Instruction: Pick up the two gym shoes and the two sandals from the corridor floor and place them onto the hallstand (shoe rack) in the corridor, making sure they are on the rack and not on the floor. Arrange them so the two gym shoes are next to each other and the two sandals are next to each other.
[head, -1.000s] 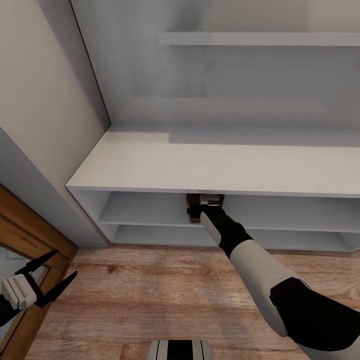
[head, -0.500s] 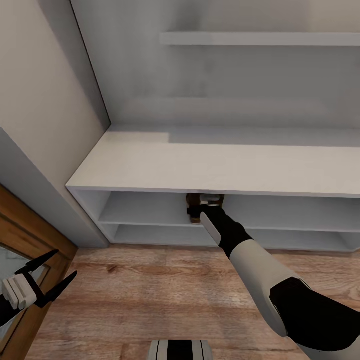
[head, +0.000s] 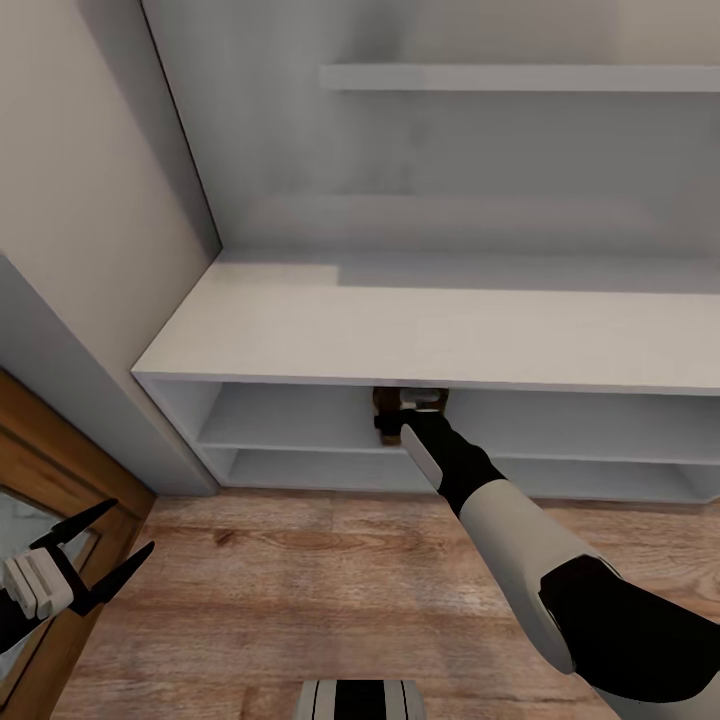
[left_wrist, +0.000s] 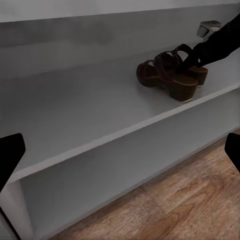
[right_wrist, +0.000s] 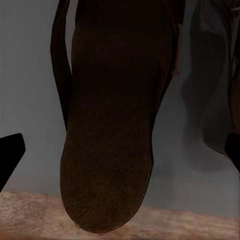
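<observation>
Two sandals (left_wrist: 170, 75) sit side by side on the upper shoe tier of the hallstand (head: 420, 330). Right gripper (left_wrist: 192, 62) is reaching in at them; right wrist view has a sandal footbed between its tips, but whether it grips it I cannot tell. Left gripper (head: 95, 560) hangs wide open, empty, over the corridor floor (head: 300, 580). Sandal half looks nearly done; gym shoes likely remain.

No text, label, brand, number or sign can be read in any of the views. The shoe rack (head: 400, 340), the sandals (left_wrist: 170, 75) on its shelf and the wooden floor (head: 300, 590) carry no readable markings.
</observation>
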